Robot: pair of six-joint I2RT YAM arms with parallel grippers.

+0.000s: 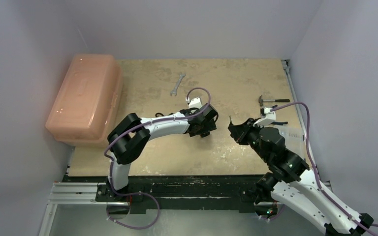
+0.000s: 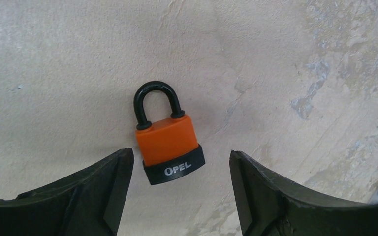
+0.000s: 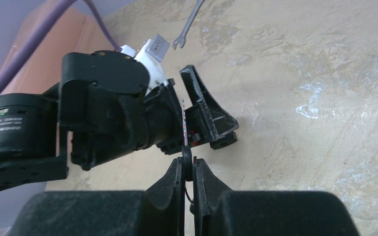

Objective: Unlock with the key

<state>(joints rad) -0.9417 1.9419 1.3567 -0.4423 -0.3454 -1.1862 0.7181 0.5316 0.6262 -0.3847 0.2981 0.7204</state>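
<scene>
Two pincers engaged. Left gripper [image 2: 180, 156]: jaws apart, straddling orange padlock [image 2: 167, 140] lying flat on table [image 2: 285, 59], not touching, probably to steady it. Right gripper [image 3: 188, 164], right of padlock: clamped on key [image 3: 184, 123], blade forward for insertion.

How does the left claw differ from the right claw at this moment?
The left claw stands open; the right claw is shut. The left claw holds nothing, framing the orange padlock with a black shackle lying on the table; the right claw pinches the thin metal key with a black head. Both are black and two-fingered.
</scene>
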